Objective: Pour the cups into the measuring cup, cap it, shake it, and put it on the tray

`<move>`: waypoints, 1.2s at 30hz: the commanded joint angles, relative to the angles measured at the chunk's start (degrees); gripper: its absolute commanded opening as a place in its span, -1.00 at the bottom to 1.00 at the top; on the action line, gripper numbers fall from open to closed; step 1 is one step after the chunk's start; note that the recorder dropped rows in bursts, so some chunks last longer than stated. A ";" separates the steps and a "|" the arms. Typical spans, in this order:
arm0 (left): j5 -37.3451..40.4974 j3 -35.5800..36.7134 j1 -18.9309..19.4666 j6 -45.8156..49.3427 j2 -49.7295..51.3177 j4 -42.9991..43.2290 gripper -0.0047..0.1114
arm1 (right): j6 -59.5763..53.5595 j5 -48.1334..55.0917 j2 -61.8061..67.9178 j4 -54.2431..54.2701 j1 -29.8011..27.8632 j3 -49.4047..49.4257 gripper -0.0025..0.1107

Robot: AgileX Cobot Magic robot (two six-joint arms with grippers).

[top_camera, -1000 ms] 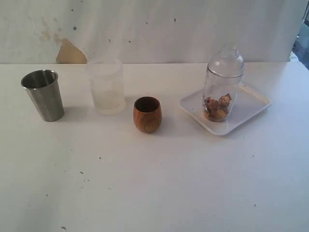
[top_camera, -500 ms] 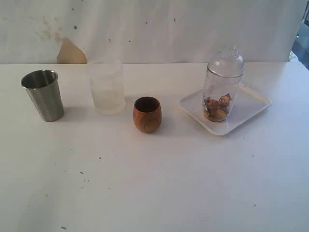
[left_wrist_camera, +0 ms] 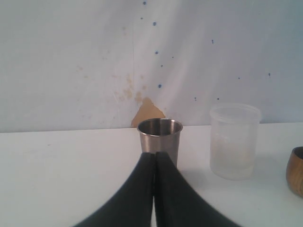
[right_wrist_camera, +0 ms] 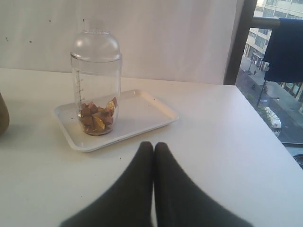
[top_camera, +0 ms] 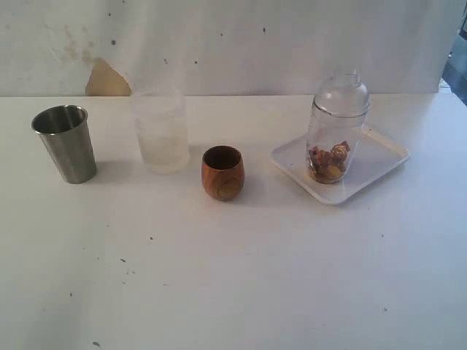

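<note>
The clear measuring cup point(top_camera: 336, 138) stands upright on the white tray point(top_camera: 379, 157) at the right, capped with a clear domed lid and holding brown and gold pieces at its bottom. The brown wooden cup point(top_camera: 222, 173) sits mid-table and the steel tumbler point(top_camera: 66, 143) far left. Neither arm shows in the exterior view. My left gripper point(left_wrist_camera: 155, 155) is shut on nothing, short of the steel tumbler point(left_wrist_camera: 160, 141). My right gripper point(right_wrist_camera: 153, 145) is shut and empty, apart from the tray point(right_wrist_camera: 142, 113) and the measuring cup point(right_wrist_camera: 96, 80).
A frosted white plastic cup point(top_camera: 161, 131) stands between the steel tumbler and the wooden cup, also seen as the frosted cup point(left_wrist_camera: 234, 141). A pale wall point(top_camera: 241, 44) runs behind the table. A window with a dark frame point(right_wrist_camera: 236, 42) lies to the right.
</note>
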 commanded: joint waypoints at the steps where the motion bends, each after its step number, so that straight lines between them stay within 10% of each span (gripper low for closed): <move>1: -0.29 0.31 -0.25 -0.06 -0.23 -0.50 -0.91 | -0.67 -0.16 -0.25 0.24 -0.01 0.38 -0.96; 36: -0.29 0.31 -0.25 -0.06 -0.23 -0.50 -0.91 | 0.58 -0.16 -0.25 0.24 -0.01 0.38 -0.96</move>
